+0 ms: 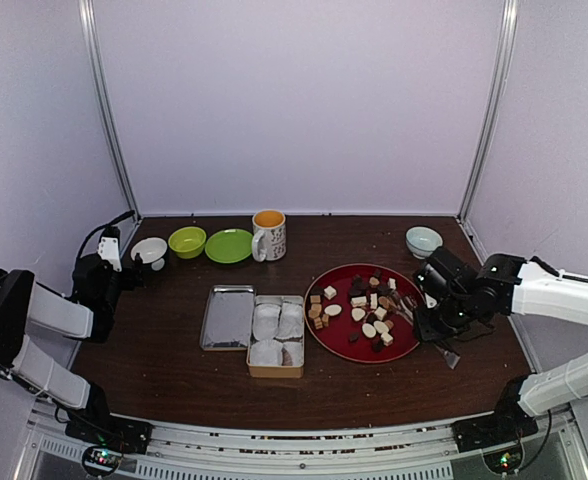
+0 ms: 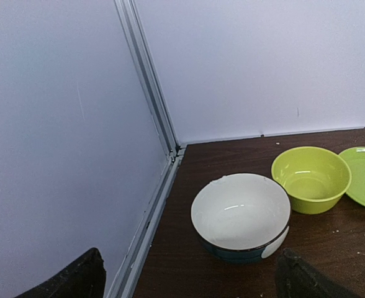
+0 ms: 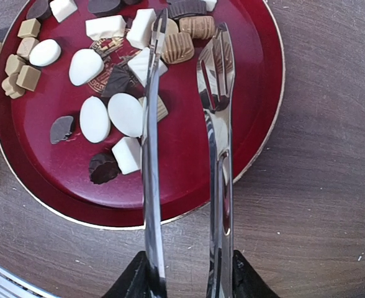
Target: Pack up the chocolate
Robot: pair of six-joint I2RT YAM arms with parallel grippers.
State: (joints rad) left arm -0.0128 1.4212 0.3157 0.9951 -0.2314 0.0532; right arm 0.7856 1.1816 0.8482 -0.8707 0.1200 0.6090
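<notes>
The chocolate (image 1: 359,305) lies as many dark, tan and white pieces on a red plate (image 1: 339,342). In the right wrist view the pieces (image 3: 125,114) fill the plate's (image 3: 257,124) left and top. My right gripper (image 3: 189,276) is shut on metal tongs (image 3: 150,155); it also shows at the plate's right edge in the top view (image 1: 436,310). The tong tips stand apart over the pieces near a tan ridged one (image 3: 177,47), with nothing between them. My left gripper (image 2: 192,279) is open and empty, just before a white bowl (image 2: 240,211).
A tan box (image 1: 274,373) with white paper liners sits left of the plate, its metal lid (image 1: 228,317) beside it. At the back stand a green bowl (image 1: 187,241), a green plate (image 1: 229,246), a mug (image 1: 269,235) and a pale blue bowl (image 1: 423,241).
</notes>
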